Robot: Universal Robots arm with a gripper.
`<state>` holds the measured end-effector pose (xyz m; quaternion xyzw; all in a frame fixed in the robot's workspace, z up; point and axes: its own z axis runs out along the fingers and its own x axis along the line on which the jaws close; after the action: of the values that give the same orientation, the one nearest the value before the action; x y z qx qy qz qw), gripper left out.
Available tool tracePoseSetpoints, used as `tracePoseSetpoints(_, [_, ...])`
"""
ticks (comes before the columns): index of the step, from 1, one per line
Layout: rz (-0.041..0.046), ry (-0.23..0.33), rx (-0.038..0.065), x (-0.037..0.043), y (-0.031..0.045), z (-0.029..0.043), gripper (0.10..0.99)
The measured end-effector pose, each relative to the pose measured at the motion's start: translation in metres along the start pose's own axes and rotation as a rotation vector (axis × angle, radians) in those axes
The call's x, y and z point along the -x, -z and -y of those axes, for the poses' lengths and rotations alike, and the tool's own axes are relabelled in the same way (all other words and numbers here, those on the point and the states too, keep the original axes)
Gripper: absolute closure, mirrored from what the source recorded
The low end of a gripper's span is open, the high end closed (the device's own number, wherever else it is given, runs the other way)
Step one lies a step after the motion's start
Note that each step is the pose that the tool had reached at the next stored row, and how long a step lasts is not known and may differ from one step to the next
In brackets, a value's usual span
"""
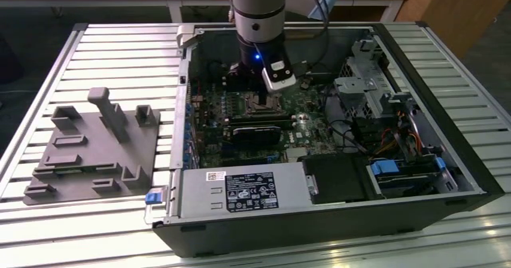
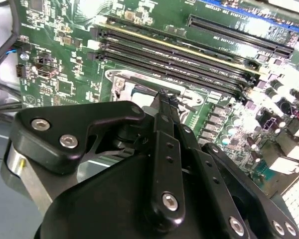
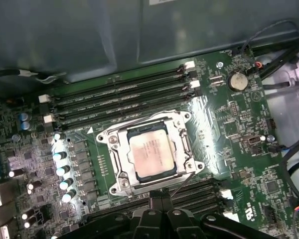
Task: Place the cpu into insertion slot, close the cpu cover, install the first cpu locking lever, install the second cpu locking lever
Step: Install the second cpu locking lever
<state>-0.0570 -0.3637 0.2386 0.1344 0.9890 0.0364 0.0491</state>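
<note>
Jaws were shut. Exterior view: gripper [image 1: 264,94] hung low inside open PC case [image 1: 447,178], over the motherboard. Second wrist view: gripper [image 2: 164,94] just above the socket edge. First wrist view: cpu [image 3: 150,152] sat in insertion slot [image 3: 117,162], cpu cover [image 3: 182,124] framing it.

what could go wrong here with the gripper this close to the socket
1. The cpu lies in the insertion slot with the cpu cover framing it; any sideways drag by the gripper could scrape the frame or a thin lever wire beside it.
2. Memory slots and upright capacitors crowd the socket, so a drifting descent might clip them.
</note>
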Motion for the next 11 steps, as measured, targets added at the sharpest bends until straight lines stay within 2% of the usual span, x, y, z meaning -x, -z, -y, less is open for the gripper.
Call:
tracePoseSetpoints(4, [-0.0034, 0.006, 0.011, -0.0013, -0.0029, 0.0038, 0.98])
tracePoseSetpoints(11, [-0.0071, 0.02, 0.021, -0.0015, -0.0061, 0.0104, 0.98])
